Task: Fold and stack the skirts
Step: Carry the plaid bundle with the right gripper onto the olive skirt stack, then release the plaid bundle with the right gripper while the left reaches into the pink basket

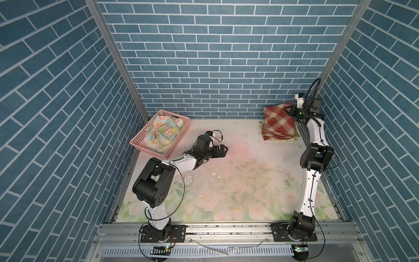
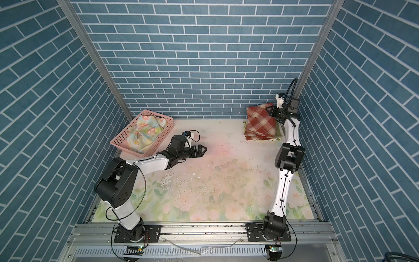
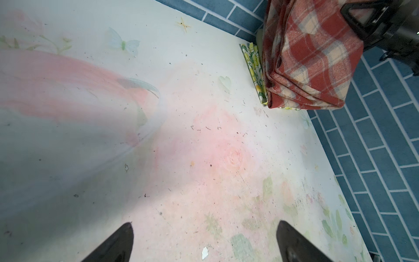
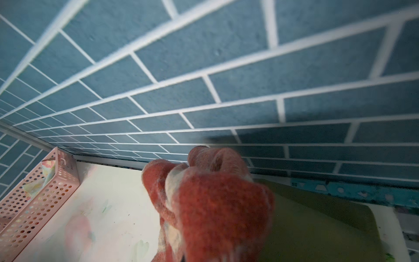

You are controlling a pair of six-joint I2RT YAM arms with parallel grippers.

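Plaid skirt [image 1: 280, 123] pinched by right gripper [image 1: 286, 111] on the stack [image 1: 277, 136], left gripper [image 1: 224, 151] agape and empty, floral skirt [image 1: 163, 133] unfolded in basket [image 1: 147, 149].

This looks like a robot test lab, not a home. A left robot arm [image 1: 183, 162] and a right robot arm [image 1: 310, 188] are bolted to a metal rail [image 1: 226, 229] at the near edge. The far wall [image 1: 215, 56] and both side walls are only blue brick paper, held up by bare metal posts [image 1: 116, 56]. The table [image 1: 226, 199] has a faded flower cover.
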